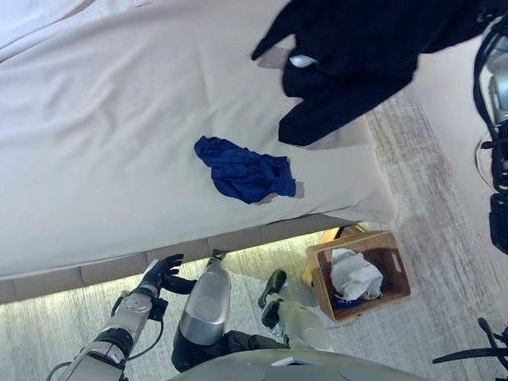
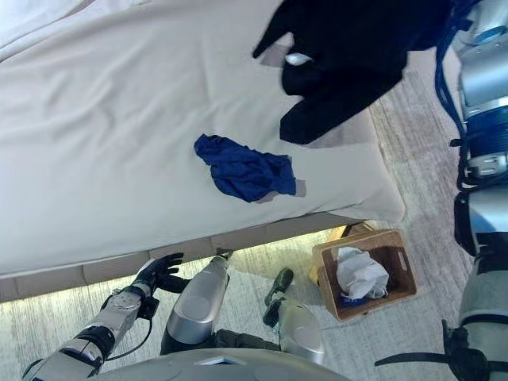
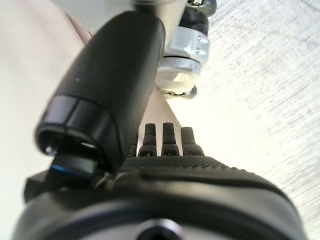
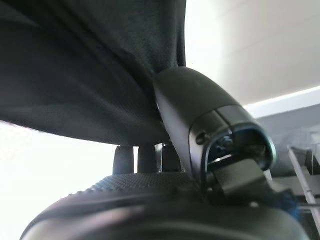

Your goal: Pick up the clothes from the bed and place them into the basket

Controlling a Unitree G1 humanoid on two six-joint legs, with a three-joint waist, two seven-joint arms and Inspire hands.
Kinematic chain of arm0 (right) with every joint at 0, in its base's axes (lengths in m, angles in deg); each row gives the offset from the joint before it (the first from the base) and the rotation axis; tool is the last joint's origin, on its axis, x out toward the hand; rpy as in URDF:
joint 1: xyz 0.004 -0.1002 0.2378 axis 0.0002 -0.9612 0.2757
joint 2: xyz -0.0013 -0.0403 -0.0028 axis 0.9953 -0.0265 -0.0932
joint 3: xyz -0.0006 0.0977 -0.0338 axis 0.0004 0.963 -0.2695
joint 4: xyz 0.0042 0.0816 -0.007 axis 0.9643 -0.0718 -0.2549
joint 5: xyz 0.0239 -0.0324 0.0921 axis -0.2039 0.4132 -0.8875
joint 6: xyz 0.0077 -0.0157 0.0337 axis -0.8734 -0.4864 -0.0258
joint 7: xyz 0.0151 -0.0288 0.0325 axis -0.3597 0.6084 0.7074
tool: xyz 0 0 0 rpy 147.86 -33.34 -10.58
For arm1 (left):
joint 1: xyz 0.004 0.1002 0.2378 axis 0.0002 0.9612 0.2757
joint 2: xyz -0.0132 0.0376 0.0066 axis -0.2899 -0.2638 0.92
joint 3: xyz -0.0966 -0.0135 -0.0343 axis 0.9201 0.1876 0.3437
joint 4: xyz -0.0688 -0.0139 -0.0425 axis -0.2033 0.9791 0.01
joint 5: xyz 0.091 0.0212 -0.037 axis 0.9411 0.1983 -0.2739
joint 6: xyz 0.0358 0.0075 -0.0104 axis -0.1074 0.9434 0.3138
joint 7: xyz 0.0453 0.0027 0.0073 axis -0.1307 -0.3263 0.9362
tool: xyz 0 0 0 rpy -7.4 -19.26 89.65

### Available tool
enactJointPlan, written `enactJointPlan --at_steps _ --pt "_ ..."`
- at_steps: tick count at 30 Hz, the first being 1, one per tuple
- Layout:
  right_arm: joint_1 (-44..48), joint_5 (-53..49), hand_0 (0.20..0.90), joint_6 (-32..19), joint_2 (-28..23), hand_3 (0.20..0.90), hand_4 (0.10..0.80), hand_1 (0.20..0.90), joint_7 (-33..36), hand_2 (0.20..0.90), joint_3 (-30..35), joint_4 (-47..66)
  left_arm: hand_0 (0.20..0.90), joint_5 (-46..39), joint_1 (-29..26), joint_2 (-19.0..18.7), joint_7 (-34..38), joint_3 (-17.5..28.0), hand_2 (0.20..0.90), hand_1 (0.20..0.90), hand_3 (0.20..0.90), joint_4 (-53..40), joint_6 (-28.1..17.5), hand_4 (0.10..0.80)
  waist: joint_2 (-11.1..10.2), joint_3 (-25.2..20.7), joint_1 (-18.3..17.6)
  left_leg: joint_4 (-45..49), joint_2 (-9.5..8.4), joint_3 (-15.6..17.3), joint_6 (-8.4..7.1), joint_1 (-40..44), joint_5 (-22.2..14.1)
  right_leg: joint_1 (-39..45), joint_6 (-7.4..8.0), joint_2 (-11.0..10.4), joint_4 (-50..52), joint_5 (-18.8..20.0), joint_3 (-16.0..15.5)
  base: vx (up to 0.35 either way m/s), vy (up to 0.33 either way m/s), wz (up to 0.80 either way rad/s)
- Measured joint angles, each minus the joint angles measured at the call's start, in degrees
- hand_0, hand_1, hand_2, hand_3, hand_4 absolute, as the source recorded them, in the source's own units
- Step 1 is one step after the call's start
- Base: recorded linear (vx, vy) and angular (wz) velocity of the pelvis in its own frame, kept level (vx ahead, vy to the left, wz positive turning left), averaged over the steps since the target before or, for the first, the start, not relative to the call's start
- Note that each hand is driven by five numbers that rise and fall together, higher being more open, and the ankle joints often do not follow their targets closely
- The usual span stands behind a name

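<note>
A black garment [image 1: 349, 55] hangs in the air above the bed's far right corner, with a small white label showing on it. In the right wrist view my right hand [image 4: 200, 110] has its thumb pinched on this black cloth [image 4: 75, 75]. A crumpled blue cloth [image 1: 242, 171] lies on the beige bed [image 1: 103, 143] near its front edge. The wooden basket [image 1: 397, 266] stands on the floor below the bed's right corner and holds a white cloth [image 1: 355, 274]. My left hand [image 1: 161, 274] hangs low by the bed's front edge, fingers [image 3: 165, 140] straight and empty.
The bed's front edge runs across the lower part of the eye views, lit from beneath. Pale striped carpet [image 1: 444, 182] covers the floor right of the bed and around the basket. A white pillow or sheet [image 1: 32, 20] shows at the far left corner.
</note>
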Motion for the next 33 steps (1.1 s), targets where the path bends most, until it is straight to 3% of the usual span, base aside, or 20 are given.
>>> enactJointPlan --at_steps 7,18,23,33 --pt "-1.04 -0.18 0.3 -0.33 -0.8 0.2 0.1 0.3 3.94 0.3 1.43 0.34 0.9 2.85 0.21 0.81 -0.92 0.14 0.9 0.9 0.9 2.5 2.39 0.8 -0.13 -6.35 -3.54 -2.32 0.64 4.0 0.01 1.84 0.0 -1.19 -0.31 0.3 -1.08 0.23 4.13 -0.044 -0.03 -0.32" --pt "-4.04 -0.42 0.3 -0.39 -4.17 0.2 0.1 0.3 0.4 0.3 0.83 0.41 0.9 5.15 5.12 1.76 -2.62 0.49 0.9 0.9 0.9 4.06 4.84 0.8 0.75 -15.3 -8.71 -7.32 1.86 10.44 -0.06 7.34 0.02 0.28 -0.52 1.94 -5.5 1.21 10.9 -0.025 -0.037 -0.37" --pt "-9.14 -1.49 0.3 -0.29 -6.86 0.2 0.1 0.3 -5.52 0.3 -0.35 0.42 0.9 6.02 6.61 2.6 -3.43 -0.2 0.9 0.9 0.9 4.05 4.99 0.8 2.08 -20.01 -11.8 -11.0 2.78 13.17 -0.56 9.98 0.72 0.17 -0.72 3.01 -6.39 1.37 13.52 -0.022 -0.063 -0.28" --pt "-26.16 -3.09 0.3 4.06 -6.56 0.2 0.1 0.3 -24.66 0.3 0.08 0.19 0.9 6.19 4.84 4.37 -5.2 -0.66 0.9 0.9 0.9 3.9 4.77 0.8 3.45 -21.44 -16.38 -11.14 4.58 16.75 -0.58 11.59 0.78 -0.01 -0.83 4.44 -6.42 1.45 16.65 0.007 -0.107 -0.18"
